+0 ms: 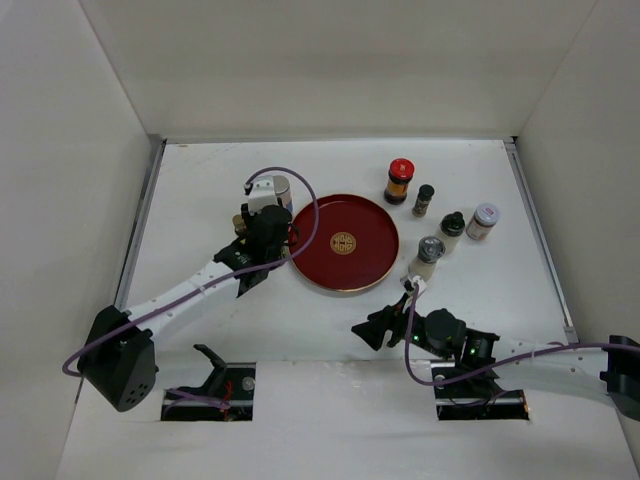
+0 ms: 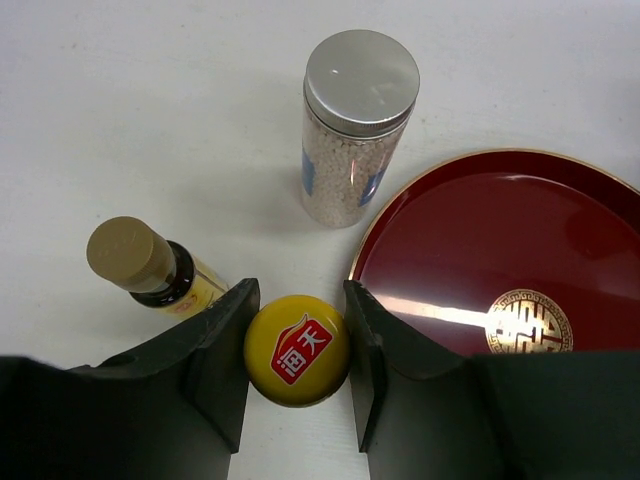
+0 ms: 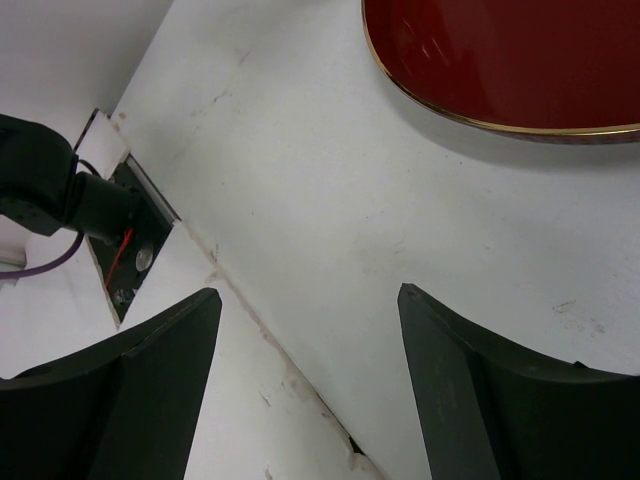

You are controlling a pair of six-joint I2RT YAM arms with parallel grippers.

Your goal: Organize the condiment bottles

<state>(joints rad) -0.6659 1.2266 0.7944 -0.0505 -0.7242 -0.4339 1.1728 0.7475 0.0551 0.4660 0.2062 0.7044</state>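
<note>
My left gripper (image 2: 297, 300) is shut on a yellow-capped bottle (image 2: 297, 350), which stands on the table just left of the round red tray (image 2: 520, 230). A tan-capped bottle (image 2: 140, 260) stands to its left. A silver-capped jar of white grains (image 2: 352, 130) stands beyond it. In the top view the left gripper (image 1: 262, 235) hides the yellow cap. To the right of the tray stand a red-capped bottle (image 1: 400, 180), two black-capped bottles (image 1: 424, 198) (image 1: 452, 225), a grey-capped jar (image 1: 483, 220) and a silver-capped bottle (image 1: 430, 250). My right gripper (image 1: 372, 330) (image 3: 308, 292) is open and empty, near the table's front.
The red tray (image 1: 315, 260) with its gold emblem lies mid-table with nothing on it. White walls close in the table on three sides. Two dark openings sit in the front edge (image 1: 210, 390) (image 1: 480, 405). A seam in the table covering (image 3: 250, 310) runs under the right gripper.
</note>
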